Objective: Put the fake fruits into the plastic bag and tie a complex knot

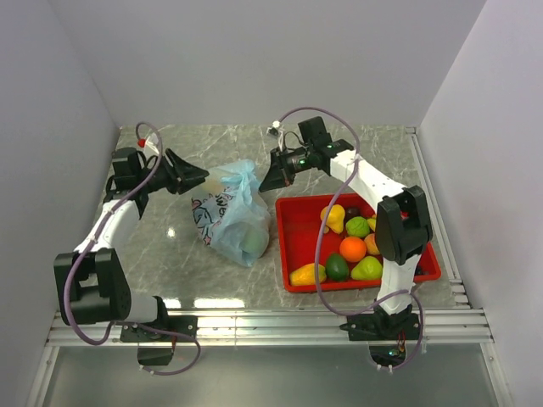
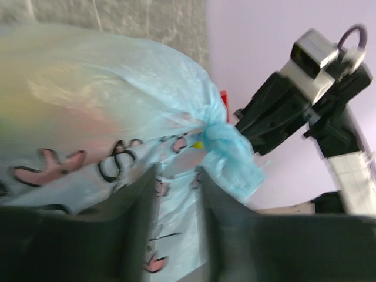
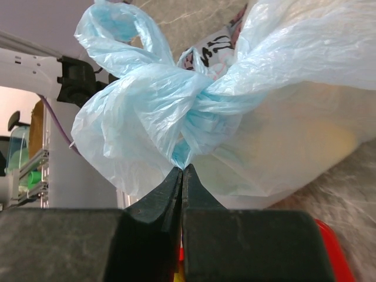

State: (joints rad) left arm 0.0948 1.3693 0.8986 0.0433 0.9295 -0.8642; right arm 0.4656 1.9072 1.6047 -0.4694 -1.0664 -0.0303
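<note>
The plastic bag [image 1: 240, 222] lies on its side at mid-bench, a green fruit [image 1: 252, 242] showing through its film. Its handles are drawn into the knot [image 3: 197, 114] at the far end, with loose blue ends billowing to one side. My right fingers [image 3: 167, 194] are pressed tip to tip directly under the knot and touch its lowest fold; whether any film is caught between them I cannot tell. My left fingers [image 2: 138, 223] stand a narrow gap apart at the bag's printed flank on the opposite side. Cartoon print shows in the gap, and I cannot tell whether they press on it. Just right of the bag, the red tray [image 1: 282, 242] holds more fake fruits [image 1: 352, 248], orange, green and yellow, on the grey marbled bench [image 1: 170, 263].
</note>
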